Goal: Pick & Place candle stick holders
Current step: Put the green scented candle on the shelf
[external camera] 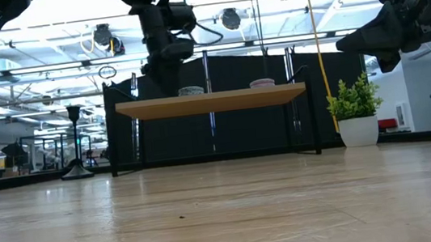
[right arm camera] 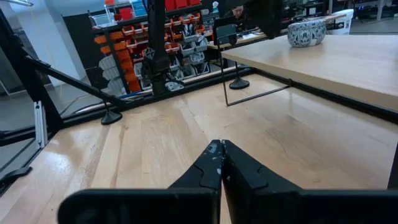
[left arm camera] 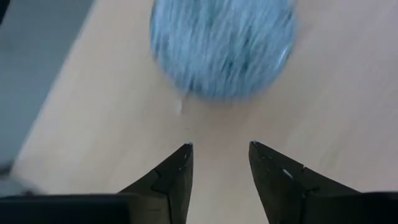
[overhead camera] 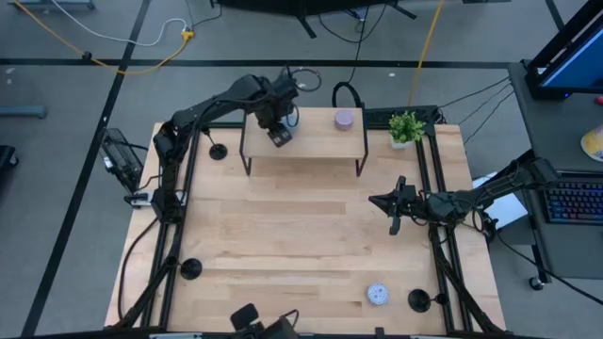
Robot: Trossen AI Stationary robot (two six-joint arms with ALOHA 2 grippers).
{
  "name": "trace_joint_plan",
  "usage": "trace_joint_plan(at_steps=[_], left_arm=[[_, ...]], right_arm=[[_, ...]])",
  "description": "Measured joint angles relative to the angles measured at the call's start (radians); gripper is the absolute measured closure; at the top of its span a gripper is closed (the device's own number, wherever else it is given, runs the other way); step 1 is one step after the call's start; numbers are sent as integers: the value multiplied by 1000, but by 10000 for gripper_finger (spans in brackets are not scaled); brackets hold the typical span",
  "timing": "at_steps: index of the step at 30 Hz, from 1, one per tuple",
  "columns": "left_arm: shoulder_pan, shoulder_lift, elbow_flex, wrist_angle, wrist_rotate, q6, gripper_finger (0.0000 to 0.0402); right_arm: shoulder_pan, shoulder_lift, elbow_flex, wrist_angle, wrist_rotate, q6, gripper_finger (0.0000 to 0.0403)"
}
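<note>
Three black candle stick holders stand on their disc bases on the table: one left of the raised shelf, one near the front left, one at the front right. My left gripper hangs over the shelf's left part, pointing steeply down. It is open with nothing between its fingers, and a blurred grey puck lies on the shelf top just beyond the fingertips. My right gripper is shut and empty, held level above the table's right part.
A lavender puck lies on the shelf's right part. A small potted plant stands at the far right. A white puck lies near the front edge. Black frame rails run along both table sides. Bare wood fills the table's middle.
</note>
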Motion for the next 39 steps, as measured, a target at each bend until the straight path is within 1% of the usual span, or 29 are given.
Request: trace_joint_plan(at_steps=[2, 4, 6, 11, 19, 23, 31, 34, 39], left_arm=[[3, 0, 0, -30, -51, -3, 242], [9, 0, 0, -20, -100, -3, 245], [16, 0, 0, 15, -110, -3, 244], [23, 0, 0, 105, -109, -9, 243], [28, 21, 0, 152, -104, 7, 243], [24, 34, 0, 187, -56, 5, 243], [12, 42, 1, 301, -53, -3, 243], [12, 42, 1, 340, -30, -2, 243], [7, 42, 1, 363, -29, -4, 243]], right_arm=[[0, 0, 0, 0, 0, 0, 403], [0, 0, 0, 0, 0, -4, 403], [0, 0, 0, -1, 0, -5, 403], [0, 0, 0, -1, 0, -5, 403], [0, 0, 0, 0, 0, 2, 403], [0, 0, 0, -1, 0, 2, 403], [0, 0, 0, -1, 0, 2, 403], [0, 0, 0, -1, 0, 2, 403], [0, 0, 0, -1, 0, 2, 403]])
